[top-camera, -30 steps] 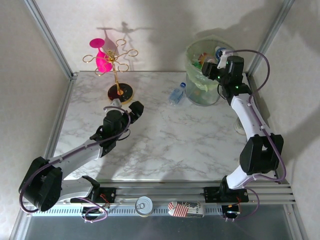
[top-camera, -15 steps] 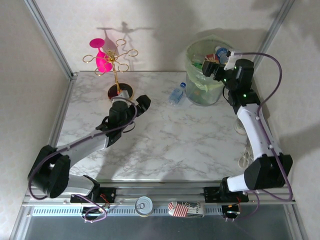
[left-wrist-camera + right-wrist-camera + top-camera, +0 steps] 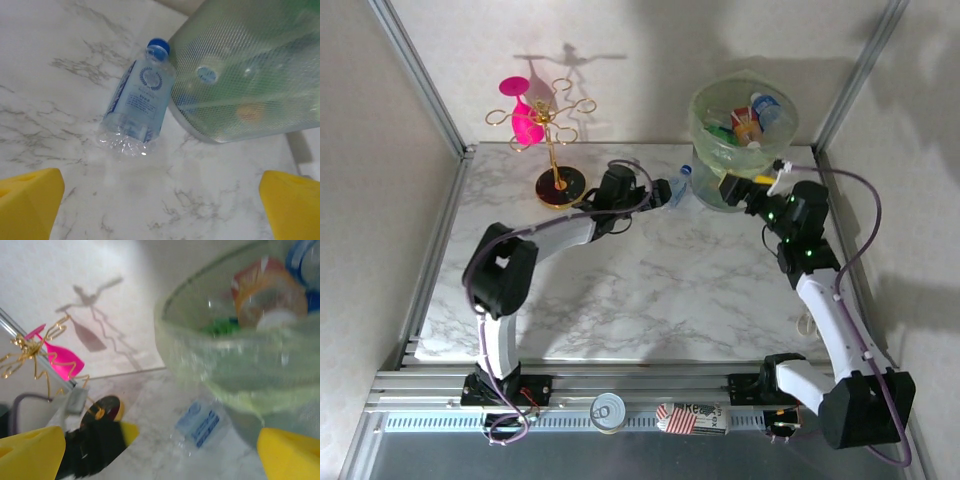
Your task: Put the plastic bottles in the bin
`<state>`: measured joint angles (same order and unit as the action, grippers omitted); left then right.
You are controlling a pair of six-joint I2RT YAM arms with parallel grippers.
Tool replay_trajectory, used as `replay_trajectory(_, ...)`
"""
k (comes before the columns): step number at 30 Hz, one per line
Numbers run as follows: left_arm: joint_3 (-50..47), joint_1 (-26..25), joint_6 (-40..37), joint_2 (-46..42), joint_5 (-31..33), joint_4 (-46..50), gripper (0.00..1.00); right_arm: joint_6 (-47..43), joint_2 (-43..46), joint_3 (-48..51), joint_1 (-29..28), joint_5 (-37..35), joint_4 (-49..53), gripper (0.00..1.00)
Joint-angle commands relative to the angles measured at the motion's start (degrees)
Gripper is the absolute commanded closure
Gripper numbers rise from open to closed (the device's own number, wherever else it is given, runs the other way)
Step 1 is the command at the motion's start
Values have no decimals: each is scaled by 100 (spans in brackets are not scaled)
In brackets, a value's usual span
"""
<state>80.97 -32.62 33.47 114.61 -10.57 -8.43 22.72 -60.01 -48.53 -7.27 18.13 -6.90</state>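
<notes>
Clear bottle (image 3: 135,107) beside green bin (image 3: 250,75)

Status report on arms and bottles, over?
Left gripper, right gripper open, empty. Clear bottle lies beside bin, ahead of left gripper. Other bottles in bin. Path clear.

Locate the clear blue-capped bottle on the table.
In the top view the bottle lies on its side near the far edge of the table, just left of the bin.
</notes>
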Motion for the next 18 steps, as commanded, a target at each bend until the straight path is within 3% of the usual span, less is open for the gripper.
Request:
replay_trajectory(1,789,-91,-665,681,170,980,1,413,290,449,9,313,-524,1)
replay_trajectory(7,2264,-196,-1135,1895,514,1968,1,663,367,1015,5,510,-794,1)
replay_trajectory(18,3852,-236,-1465,3045,982,2522,3,654,186,975,2,679,-785,1)
